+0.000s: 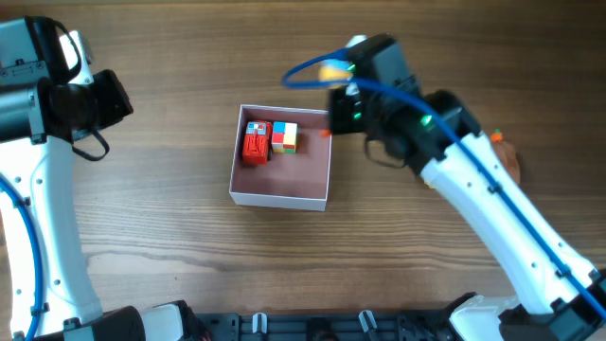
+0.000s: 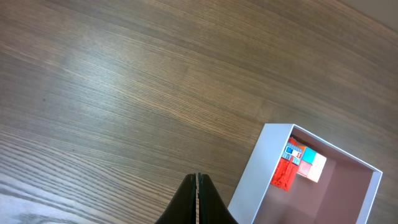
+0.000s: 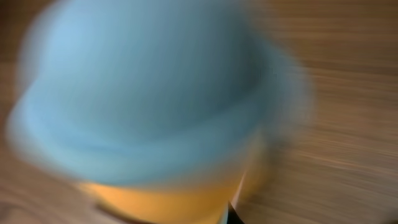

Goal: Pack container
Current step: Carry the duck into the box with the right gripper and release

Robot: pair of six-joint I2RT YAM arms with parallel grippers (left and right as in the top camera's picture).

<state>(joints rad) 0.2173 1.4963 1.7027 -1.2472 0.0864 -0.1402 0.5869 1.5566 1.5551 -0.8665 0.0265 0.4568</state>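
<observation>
Your table (image 1: 170, 237) is brown with fine, darker wood grain. The container (image 1: 279, 200) has white walls and a dusty pink floor. In its part nearest the far edge sits a red toy (image 1: 256, 144) with a small blue-and-white patch, and beside it a cube (image 1: 284, 137) of red, yellow and green squares. The right wrist view gives you only a blurred light-blue dome (image 3: 155, 81) over orange-yellow. The left arm (image 1: 38, 218) and right arm (image 1: 502, 218) are white and black, and a blue cable (image 1: 305, 64) loops above the right one.
</observation>
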